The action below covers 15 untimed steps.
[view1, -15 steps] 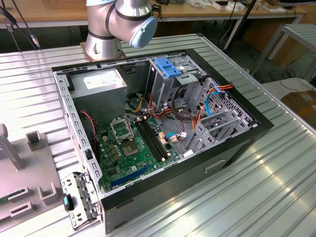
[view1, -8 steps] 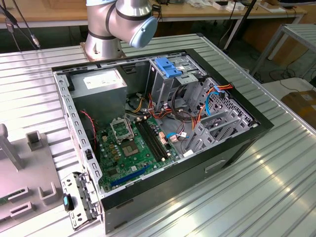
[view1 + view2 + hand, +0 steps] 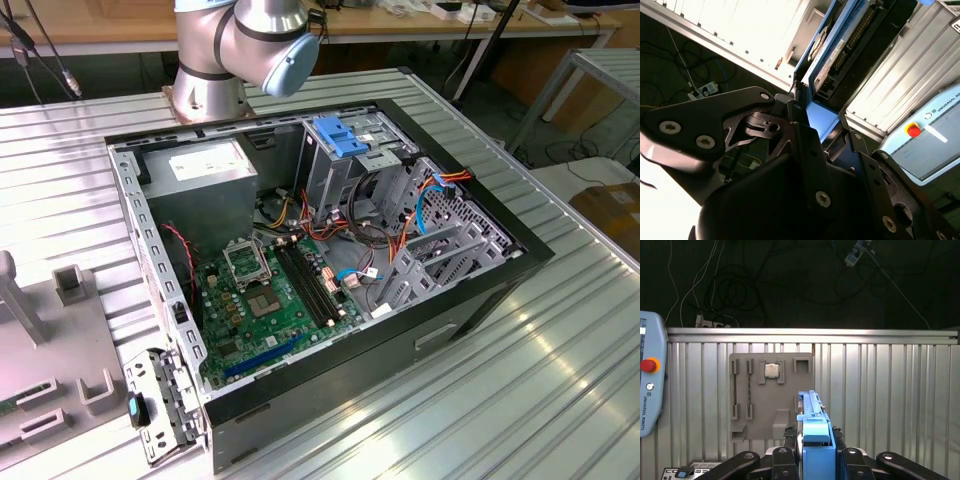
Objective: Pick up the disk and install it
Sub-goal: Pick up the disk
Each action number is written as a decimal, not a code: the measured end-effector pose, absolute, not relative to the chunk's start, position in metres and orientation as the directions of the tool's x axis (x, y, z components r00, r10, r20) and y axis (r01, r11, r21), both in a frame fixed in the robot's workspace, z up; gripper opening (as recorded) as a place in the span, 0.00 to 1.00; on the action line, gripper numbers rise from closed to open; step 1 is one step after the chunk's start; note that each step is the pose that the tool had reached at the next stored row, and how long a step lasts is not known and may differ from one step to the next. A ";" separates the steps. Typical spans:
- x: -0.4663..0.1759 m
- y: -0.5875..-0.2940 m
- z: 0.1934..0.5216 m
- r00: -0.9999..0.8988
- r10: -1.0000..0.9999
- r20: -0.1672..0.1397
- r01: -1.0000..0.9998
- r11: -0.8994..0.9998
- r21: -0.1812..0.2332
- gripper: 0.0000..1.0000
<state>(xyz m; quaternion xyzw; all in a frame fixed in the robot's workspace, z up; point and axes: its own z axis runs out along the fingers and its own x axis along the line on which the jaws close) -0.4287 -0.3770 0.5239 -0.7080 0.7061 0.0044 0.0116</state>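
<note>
In both wrist views my gripper is shut on the disk, a flat drive held edge-on with blue plastic rails along its sides. In the first wrist view the disk stands up between the black fingers, above the ribbed metal table. In the second wrist view its connector end and dark underside show past the gripper body. The exterior view shows the open computer case with its metal drive cage at the back.
A grey fixture plate with a small square chip lies on the table beneath the gripper. A teach pendant with a red button lies beside it. Inside the case are a power-supply box, a green motherboard, loose cables and a blue latch plate.
</note>
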 end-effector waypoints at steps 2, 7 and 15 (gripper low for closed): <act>-0.427 -0.377 0.524 0.003 -1.000 -0.023 -1.000 -0.003 -0.010 0.37; -0.419 -0.377 0.524 0.003 -1.000 -0.023 -1.000 -0.003 -0.010 0.37; -0.408 -0.377 0.524 0.003 -1.000 -0.023 -1.000 -0.003 -0.010 0.37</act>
